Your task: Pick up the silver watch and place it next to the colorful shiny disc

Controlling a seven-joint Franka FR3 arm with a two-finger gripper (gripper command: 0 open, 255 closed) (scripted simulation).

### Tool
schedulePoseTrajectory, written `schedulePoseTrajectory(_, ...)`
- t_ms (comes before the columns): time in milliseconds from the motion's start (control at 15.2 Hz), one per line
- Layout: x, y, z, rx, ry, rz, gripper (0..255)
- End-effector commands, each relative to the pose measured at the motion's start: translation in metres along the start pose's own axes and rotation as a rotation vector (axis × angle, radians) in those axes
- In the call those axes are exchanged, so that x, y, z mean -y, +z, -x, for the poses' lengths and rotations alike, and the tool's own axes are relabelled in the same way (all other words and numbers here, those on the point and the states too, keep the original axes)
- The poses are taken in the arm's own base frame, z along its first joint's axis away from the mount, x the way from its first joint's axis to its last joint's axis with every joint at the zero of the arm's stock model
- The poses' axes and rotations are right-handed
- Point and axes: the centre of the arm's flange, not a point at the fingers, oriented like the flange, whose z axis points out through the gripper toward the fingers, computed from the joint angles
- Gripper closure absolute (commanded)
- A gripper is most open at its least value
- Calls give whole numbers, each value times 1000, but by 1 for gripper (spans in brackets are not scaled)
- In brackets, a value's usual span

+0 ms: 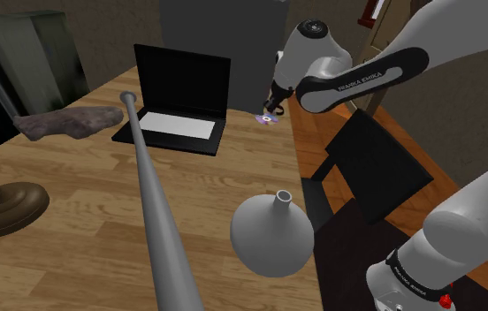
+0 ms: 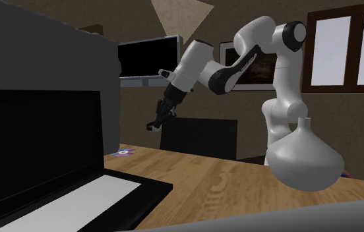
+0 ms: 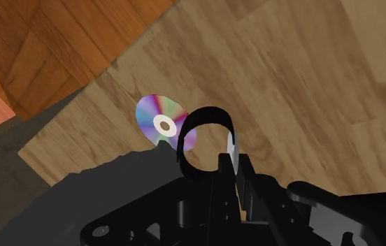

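Wrist view, hand [image 3: 230, 168] clenched on silver-faced watch [image 3: 212, 112], dark strap looping out ahead, overlapping rainbow disc [image 3: 158, 123] on wooden tabletop [image 3: 310, 70].

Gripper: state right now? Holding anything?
Gripper: jaws shut on the watch, held in the air above the table, close to the disc.

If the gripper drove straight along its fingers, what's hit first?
Likely the wooden tabletop right beside the shiny disc; the watch clasped in the gripper would touch first. Depth is unclear.
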Motion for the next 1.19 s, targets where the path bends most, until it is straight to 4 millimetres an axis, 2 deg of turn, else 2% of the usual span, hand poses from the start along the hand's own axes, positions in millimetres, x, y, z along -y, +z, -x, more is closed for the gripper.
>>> schedulePoseTrajectory(0,-1,9,5,-1,-1,0,255)
schedulePoseTrajectory(1122,31,82,36,-1,-1,0,255)
